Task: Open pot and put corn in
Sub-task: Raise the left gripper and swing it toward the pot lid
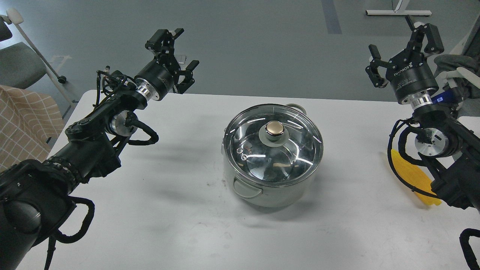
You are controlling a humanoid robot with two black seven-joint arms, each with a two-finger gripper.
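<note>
The stainless-steel pot (268,189) stands mid-table with its glass lid (273,148) seated on the rim, gold knob (275,129) on top. The yellow corn (412,176) lies on the table at the right, partly hidden behind my right arm's cables. My left gripper (179,48) hovers open above the table's far left edge, well left of the pot, holding nothing. My right gripper (403,50) is raised beyond the far right edge, open and empty, above and behind the corn.
The white table (168,210) carries only the pot and corn. A chair with a checked cloth (22,120) stands off the left side. Grey floor lies beyond the far edge, with a white stand base (398,12) at top right.
</note>
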